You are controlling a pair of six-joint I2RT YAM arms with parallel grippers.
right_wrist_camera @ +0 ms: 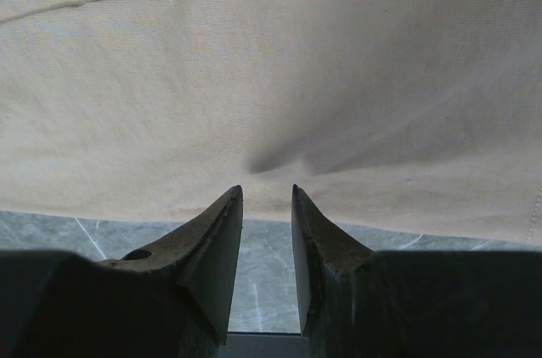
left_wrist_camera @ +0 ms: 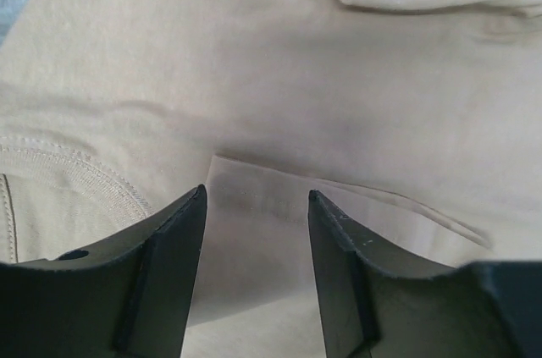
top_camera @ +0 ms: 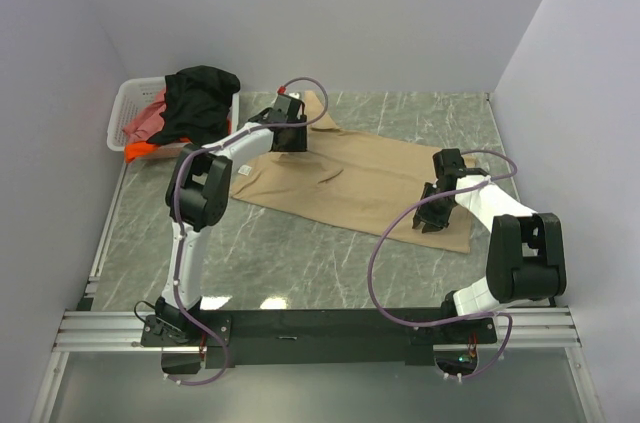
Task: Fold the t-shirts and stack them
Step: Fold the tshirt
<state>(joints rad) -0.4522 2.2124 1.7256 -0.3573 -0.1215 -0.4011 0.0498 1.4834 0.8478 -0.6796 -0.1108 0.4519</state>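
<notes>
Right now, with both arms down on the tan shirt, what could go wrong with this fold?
1. The left tool straddles only a thin folded flap near the collar of the tan shirt; it may pinch one layer or slip off.
2. The right tool is at the shirt's near edge with no cloth between its fingers; it could close without catching the hem.
3. The basket of other shirts sits close to the left arm.

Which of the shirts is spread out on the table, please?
The tan shirt; the black shirt, pink shirt and orange shirt are heaped in the basket.
</notes>
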